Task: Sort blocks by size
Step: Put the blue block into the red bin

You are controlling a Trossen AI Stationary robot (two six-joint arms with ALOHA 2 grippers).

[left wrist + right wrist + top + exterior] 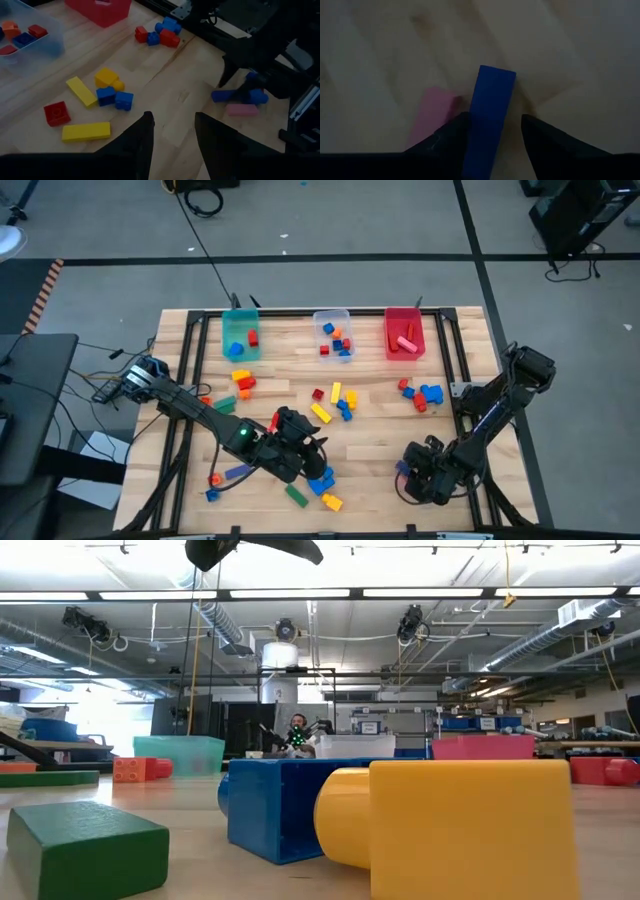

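Observation:
Blocks lie scattered on the wooden table (380, 430). My right gripper (415, 470) is low over the near right part of the table and points down. It is open, with its fingers on either side of a blue bar (492, 90) that lies flat on the wood. A pink block (432, 112) lies right beside the bar. My left gripper (305, 442) hangs open above the table's near middle with nothing between its fingers (142, 135). Its wrist view shows the blue bar (222, 95) and the pink block (242, 110) under the right gripper. My right gripper comes from above with its fingers across the blue bar, one finger (452, 135) at each long side (475, 120). The bar lies flat on the table. Whether the fingers touch it I cannot tell.
A teal bin (240, 335), a clear bin (333, 330) and a red bin (404, 332) stand in a row at the far edge, each with a few blocks inside. Loose blocks cluster at the middle (335, 405), right (420, 392), left (240, 385) and near edge (320, 485).

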